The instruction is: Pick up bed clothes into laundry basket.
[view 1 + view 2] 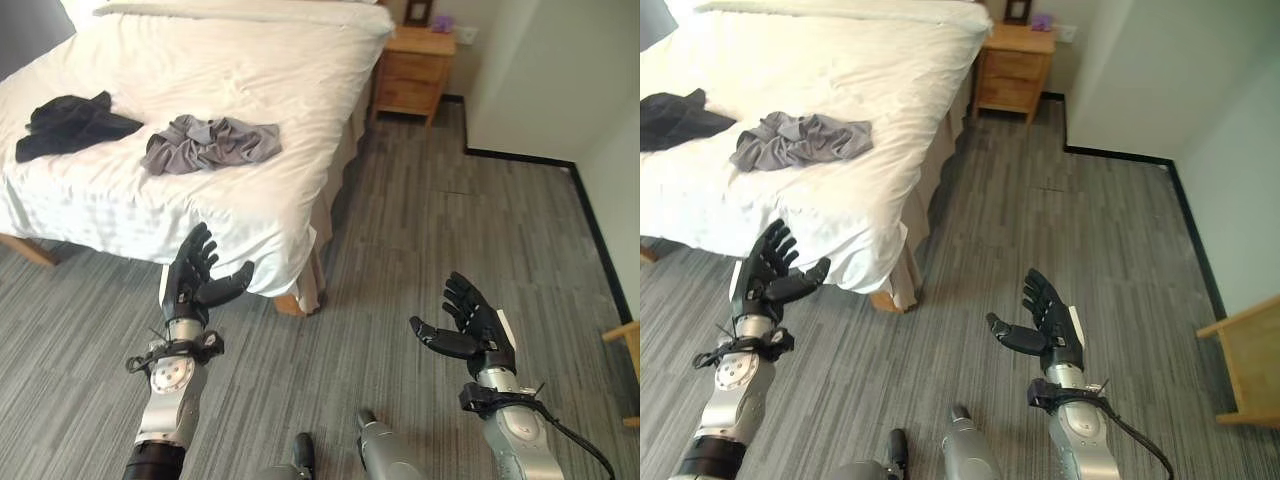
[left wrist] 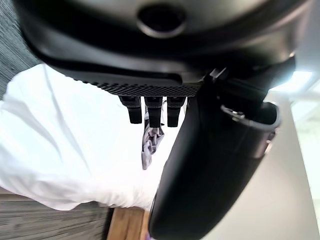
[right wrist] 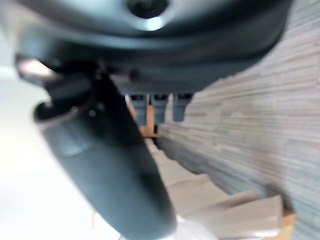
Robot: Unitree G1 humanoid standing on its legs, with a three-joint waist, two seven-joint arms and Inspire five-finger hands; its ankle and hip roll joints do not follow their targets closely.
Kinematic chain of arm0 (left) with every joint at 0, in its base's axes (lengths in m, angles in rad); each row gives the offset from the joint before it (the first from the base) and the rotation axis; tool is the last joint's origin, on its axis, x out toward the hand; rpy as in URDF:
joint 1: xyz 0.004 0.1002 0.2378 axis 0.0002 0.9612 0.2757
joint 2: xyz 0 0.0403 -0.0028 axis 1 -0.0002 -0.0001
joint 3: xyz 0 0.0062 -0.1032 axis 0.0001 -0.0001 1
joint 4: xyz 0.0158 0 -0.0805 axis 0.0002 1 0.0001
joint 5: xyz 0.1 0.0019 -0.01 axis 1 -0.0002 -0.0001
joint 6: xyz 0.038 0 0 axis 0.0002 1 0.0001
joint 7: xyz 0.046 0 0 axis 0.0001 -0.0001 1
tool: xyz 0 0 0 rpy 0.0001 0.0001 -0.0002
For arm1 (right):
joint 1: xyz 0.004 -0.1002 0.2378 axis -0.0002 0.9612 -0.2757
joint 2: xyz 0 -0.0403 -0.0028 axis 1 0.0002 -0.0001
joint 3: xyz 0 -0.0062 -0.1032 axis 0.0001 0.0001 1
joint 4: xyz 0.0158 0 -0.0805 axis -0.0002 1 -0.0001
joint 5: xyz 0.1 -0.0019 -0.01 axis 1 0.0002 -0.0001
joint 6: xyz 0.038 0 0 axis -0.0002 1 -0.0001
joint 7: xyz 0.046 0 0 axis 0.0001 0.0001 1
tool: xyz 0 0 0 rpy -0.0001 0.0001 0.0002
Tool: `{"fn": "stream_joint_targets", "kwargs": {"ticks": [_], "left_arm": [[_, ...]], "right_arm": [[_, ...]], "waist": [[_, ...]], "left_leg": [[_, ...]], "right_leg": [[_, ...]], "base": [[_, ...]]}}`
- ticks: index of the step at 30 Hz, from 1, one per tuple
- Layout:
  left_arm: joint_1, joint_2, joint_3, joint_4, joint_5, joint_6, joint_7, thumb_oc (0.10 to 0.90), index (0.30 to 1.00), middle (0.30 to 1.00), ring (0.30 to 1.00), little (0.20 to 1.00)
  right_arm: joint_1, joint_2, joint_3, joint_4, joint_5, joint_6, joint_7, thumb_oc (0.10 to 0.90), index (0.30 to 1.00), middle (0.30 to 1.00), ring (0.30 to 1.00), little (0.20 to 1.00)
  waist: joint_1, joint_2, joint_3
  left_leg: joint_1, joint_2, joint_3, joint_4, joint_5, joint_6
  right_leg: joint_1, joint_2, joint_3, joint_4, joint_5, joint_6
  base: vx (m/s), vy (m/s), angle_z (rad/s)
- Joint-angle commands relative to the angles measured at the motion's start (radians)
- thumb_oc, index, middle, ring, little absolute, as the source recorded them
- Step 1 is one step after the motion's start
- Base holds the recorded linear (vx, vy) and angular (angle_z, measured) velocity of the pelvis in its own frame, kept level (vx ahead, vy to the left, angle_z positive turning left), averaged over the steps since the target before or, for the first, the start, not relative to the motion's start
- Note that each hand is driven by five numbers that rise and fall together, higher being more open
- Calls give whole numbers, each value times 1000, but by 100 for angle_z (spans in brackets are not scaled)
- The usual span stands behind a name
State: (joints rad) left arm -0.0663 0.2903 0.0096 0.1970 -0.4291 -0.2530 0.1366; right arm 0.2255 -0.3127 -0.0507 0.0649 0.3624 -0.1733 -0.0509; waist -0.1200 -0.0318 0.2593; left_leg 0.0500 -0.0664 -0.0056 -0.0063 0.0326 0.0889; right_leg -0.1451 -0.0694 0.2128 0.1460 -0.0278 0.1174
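Observation:
A crumpled grey garment [image 1: 210, 143] lies on the white bed [image 1: 240, 75], near its right side. A black garment [image 1: 70, 123] lies further left on the bed. My left hand [image 1: 192, 278] is raised in front of the bed's near corner, open and empty, well short of the grey garment, a strip of which [image 2: 148, 147] shows past its fingers in the left wrist view. My right hand [image 1: 475, 322] is held up over the floor to the right, open and empty.
A wooden nightstand [image 1: 412, 68] stands at the bed's far right corner. A white wall corner [image 1: 520, 80] with black skirting juts in at the right. A pale wooden piece of furniture [image 1: 1248, 360] shows at the right edge. Grey plank floor [image 1: 420, 230] lies between.

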Motion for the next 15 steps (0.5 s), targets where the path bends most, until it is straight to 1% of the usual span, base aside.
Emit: {"fn": "stream_joint_targets", "kwargs": {"ticks": [1, 2, 4, 5, 6, 7, 8, 9, 10, 11, 12, 14, 15], "left_arm": [[6, -13, 13, -58, -43, -109, -17, 800, 900, 900, 900, 900], [7, -13, 13, -58, -44, -109, -18, 800, 900, 900, 900, 900], [51, -4, 19, -65, -23, -91, -30, 800, 900, 900, 900, 900], [170, 25, 132, -116, -52, -70, 30, 800, 900, 900, 900, 900], [152, 12, 130, -124, -77, -77, 38, 800, 900, 900, 900, 900], [151, 13, 130, -124, -78, -77, 38, 800, 900, 900, 900, 900], [89, -5, 68, -115, -68, -68, 31, 800, 900, 900, 900, 900], [56, -1, 41, -122, -67, -65, 36, 800, 900, 900, 900, 900], [45, -1, 28, -132, -70, -64, 28, 800, 900, 900, 900, 900], [31, 10, 0, -148, -79, -52, -9, 800, 900, 900, 900, 900], [2, 32, -27, -157, -75, -43, -49, 800, 900, 900, 900, 900], [-32, 48, -42, -161, -76, -42, -67, 800, 900, 900, 900, 900], [-47, 46, -48, -165, -88, -44, -76, 800, 900, 900, 900, 900]], "right_arm": [[-118, -15, -61, -75, 54, -115, -4, 800, 900, 900, 900, 900], [-118, -16, -61, -74, 55, -115, -4, 800, 900, 900, 900, 900], [-128, -23, -74, -74, 46, -117, -14, 800, 900, 900, 900, 900], [-110, 31, -157, -101, 172, -158, -92, 800, 900, 900, 900, 900], [-113, 30, -148, -96, 168, -153, -106, 800, 900, 900, 900, 900], [-114, 31, -149, -96, 167, -153, -107, 800, 900, 900, 900, 900], [-121, 24, -137, -77, 190, -147, -119, 800, 900, 900, 900, 900], [-133, 21, -130, -74, 210, -152, -130, 800, 900, 900, 900, 900], [-137, 22, -129, -76, 217, -151, -122, 800, 900, 900, 900, 900], [-133, 19, -125, -76, 209, -147, -111, 800, 900, 900, 900, 900], [-130, 3, -119, -66, 190, -139, -100, 800, 900, 900, 900, 900], [-141, -9, -111, -65, 188, -131, -91, 800, 900, 900, 900, 900], [-144, -12, -105, -61, 197, -132, -84, 800, 900, 900, 900, 900]], "waist": [[27, -3, -92], [25, -2, -93], [39, 2, -103], [40, -3, -61], [59, -17, -68], [60, -16, -66], [52, -17, -82], [53, -10, -84], [56, -5, -86], [52, 0, -88], [45, 5, -92], [41, 9, -91], [40, 9, -85]], "left_leg": [[5, 40, 33, 53, -104, -74], [5, 40, 32, 52, -103, -74], [-1, 41, 21, 39, -99, -77], [11, 108, 125, 89, -194, -78], [7, 99, 145, 89, -194, -83], [9, 100, 144, 89, -194, -83], [-6, 100, 140, 97, -180, -87], [-1, 103, 142, 91, -175, -91], [4, 105, 146, 83, -173, -91], [9, 106, 147, 72, -166, -94], [7, 105, 135, 70, -156, -101], [2, 108, 122, 82, -155, -110], [-11, 111, 112, 111, -156, -118]], "right_leg": [[119, 20, -73, -44, -37, 13], [120, 19, -74, -47, -35, 13], [134, 22, -80, -78, -35, 3], [51, 22, -248, 153, -98, 2], [62, -3, -298, 81, -85, -2], [69, -2, -299, 69, -79, -2], [94, 15, -254, 9, -83, 0], [97, 20, -242, 0, -77, -9], [99, 19, -252, -5, -78, -14], [107, 22, -256, -14, -84, -20], [115, 30, -246, -23, -89, -25], [123, 31, -254, -30, -94, -35], [128, 30, -264, -31, -95, -42]], "base": [[0, 0, 0], [30, -34, -3], [28, -31, 4], [-47, -40, 1], [-50, -30, 0], [-106, -91, -36], [-45, -66, -52], [-46, -76, -43], [8, -39, 3], [-9, -63, 14], [-10, -76, 15], [-20, -79, 12], [-39, -106, 14]]}}
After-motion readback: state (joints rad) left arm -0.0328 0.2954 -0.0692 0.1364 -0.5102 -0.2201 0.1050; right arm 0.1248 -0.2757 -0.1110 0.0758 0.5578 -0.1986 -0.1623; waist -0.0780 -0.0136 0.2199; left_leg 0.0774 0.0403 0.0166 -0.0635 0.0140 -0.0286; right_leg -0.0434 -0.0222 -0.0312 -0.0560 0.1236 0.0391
